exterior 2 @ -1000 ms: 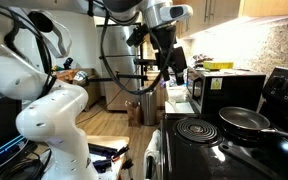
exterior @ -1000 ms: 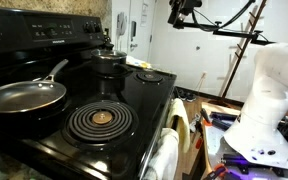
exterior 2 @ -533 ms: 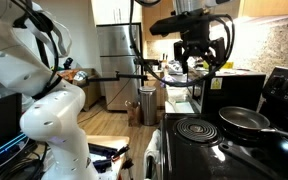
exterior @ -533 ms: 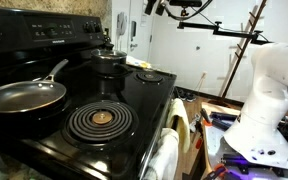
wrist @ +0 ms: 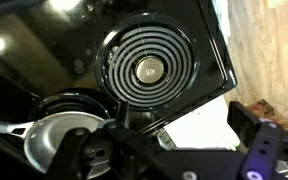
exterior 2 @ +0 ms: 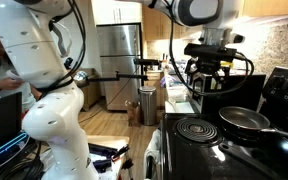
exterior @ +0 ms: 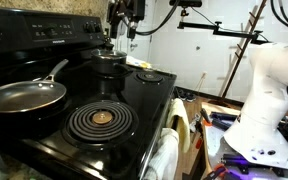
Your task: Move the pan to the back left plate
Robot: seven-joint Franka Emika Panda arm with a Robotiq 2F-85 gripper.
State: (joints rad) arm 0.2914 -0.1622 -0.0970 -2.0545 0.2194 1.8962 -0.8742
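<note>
The pan (exterior: 24,97) is wide and shallow, dark grey inside, with a slim silvery handle pointing toward the stove's back. It sits on a back burner, and shows in both exterior views (exterior 2: 242,120) and in the wrist view (wrist: 56,140). My gripper (exterior: 124,18) hangs open and empty high above the back of the stove, well clear of the pan. It also shows in an exterior view (exterior 2: 212,78). In the wrist view the gripper (wrist: 169,128) looks down on the stove.
A bare coil burner (exterior: 99,120) lies beside the pan, also in the wrist view (wrist: 146,68). A small dark pot (exterior: 109,62) stands on a back burner. The stove's control panel (exterior: 44,30) rises behind. A towel (exterior: 169,150) hangs on the oven front.
The arm has swung from beside the stove to above it and lowered somewhat. The pan and pot have not moved.
</note>
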